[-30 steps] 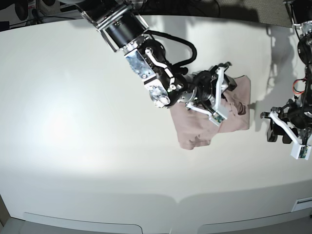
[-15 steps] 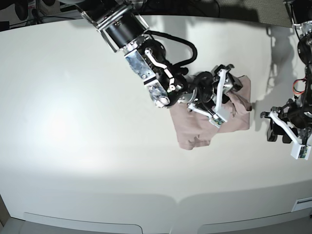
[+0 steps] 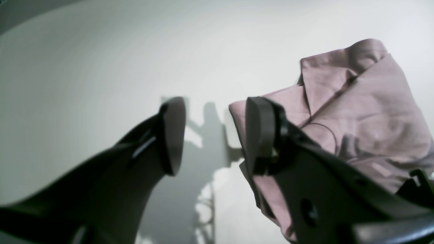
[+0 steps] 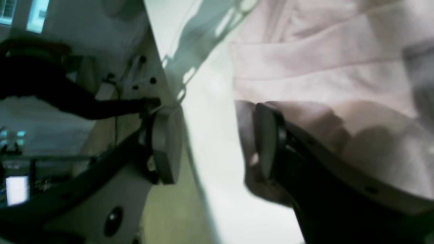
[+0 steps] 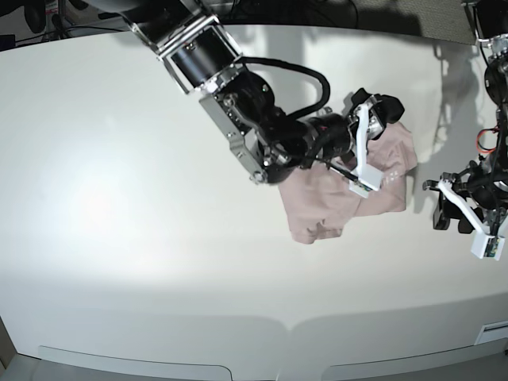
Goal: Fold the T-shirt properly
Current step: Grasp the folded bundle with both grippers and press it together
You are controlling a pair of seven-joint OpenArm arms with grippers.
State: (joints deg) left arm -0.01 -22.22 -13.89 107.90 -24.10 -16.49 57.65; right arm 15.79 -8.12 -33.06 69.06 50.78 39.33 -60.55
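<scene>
The T-shirt (image 5: 329,213) lies as a loosely folded mauve-pink bundle on the white table (image 5: 143,206), right of centre. My right gripper (image 5: 377,151) hangs over its far right part. In the right wrist view the right gripper (image 4: 215,142) is open: bare table shows between the fingers, and one finger (image 4: 268,142) sits over the edge of the T-shirt (image 4: 322,67). My left gripper (image 5: 452,221) is off to the right of the cloth, apart from it. In its wrist view the left gripper (image 3: 213,135) is open and empty, with the T-shirt (image 3: 366,115) beyond it.
The far edge of the table (image 4: 169,81) runs close behind the right gripper, with cables and dim room clutter beyond it. The right arm's thick black cable (image 5: 305,75) loops above the table.
My right gripper has opened, let go of the cloth and swung up toward the shirt's far right side. The far right part of the shirt has been pulled up and outward. The left arm has not moved.
</scene>
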